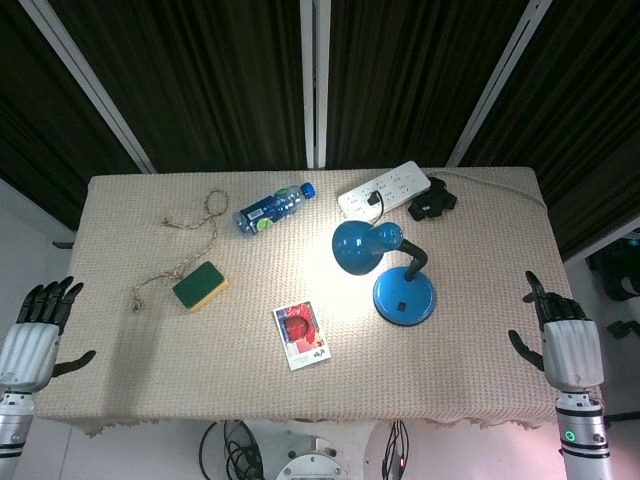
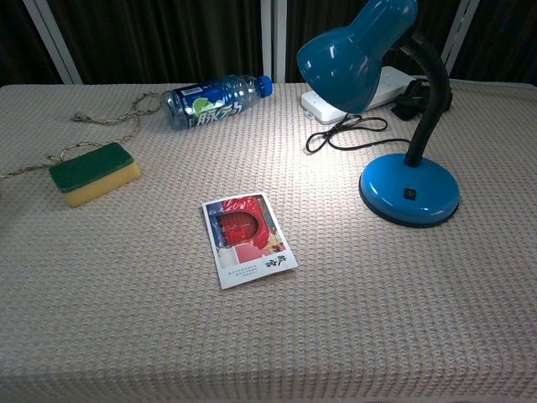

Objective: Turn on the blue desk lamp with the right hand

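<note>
Flanking the lit blue desk lamp (image 1: 404, 296): card (image 1: 302, 335), power strip (image 1: 384, 189) (right hand (image 1: 568, 348) spread, apart).

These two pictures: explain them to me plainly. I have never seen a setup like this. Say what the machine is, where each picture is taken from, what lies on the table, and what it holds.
A two-armed robot with humanlike hands stands at a table. One picture looks down from its head, the other from its chest, lower and closer. Its left hand and right hand wait at the table's sides, open, holding nothing. On the cloth: a lit blue desk lamp, a power strip, a water bottle, a sponge, a rope and a small card.
</note>
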`<state>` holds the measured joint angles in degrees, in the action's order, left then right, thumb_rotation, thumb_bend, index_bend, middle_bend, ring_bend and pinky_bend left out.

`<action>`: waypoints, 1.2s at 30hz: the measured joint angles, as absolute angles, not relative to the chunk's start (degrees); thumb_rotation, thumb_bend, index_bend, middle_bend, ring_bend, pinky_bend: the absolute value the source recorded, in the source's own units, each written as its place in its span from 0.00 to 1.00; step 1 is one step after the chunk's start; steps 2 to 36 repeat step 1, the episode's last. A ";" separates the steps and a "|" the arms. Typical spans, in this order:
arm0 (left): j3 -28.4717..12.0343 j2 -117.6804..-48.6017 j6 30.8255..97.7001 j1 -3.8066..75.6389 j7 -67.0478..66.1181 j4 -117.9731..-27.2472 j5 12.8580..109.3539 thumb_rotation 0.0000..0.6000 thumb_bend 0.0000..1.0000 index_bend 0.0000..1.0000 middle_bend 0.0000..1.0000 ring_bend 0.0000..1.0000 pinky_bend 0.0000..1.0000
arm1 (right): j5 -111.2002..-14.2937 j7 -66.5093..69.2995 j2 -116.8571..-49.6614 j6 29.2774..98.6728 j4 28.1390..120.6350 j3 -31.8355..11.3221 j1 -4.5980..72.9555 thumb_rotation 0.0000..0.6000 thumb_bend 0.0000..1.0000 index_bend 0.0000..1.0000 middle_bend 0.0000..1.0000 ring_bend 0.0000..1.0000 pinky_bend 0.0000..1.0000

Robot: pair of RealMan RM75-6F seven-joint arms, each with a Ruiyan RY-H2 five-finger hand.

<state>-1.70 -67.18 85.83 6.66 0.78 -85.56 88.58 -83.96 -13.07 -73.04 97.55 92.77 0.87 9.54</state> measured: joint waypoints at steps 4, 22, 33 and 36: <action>-1.80 -67.41 86.46 6.59 0.88 -85.20 88.85 1.00 0.00 0.00 0.00 0.00 0.00 | -82.35 -13.12 -71.91 96.07 93.25 0.77 9.07 1.00 0.00 0.00 0.00 0.00 0.00; -1.80 -67.41 86.46 6.59 0.88 -85.20 88.85 1.00 0.00 0.00 0.00 0.00 0.00 | -82.35 -13.12 -71.91 96.07 93.25 0.77 9.07 1.00 0.00 0.00 0.00 0.00 0.00; -1.80 -67.41 86.46 6.59 0.88 -85.20 88.85 1.00 0.00 0.00 0.00 0.00 0.00 | -82.35 -13.12 -71.91 96.07 93.25 0.77 9.07 1.00 0.00 0.00 0.00 0.00 0.00; -1.80 -67.41 86.46 6.59 0.88 -85.20 88.85 1.00 0.00 0.00 0.00 0.00 0.00 | -82.35 -13.12 -71.91 96.07 93.25 0.77 9.07 1.00 0.00 0.00 0.00 0.00 0.00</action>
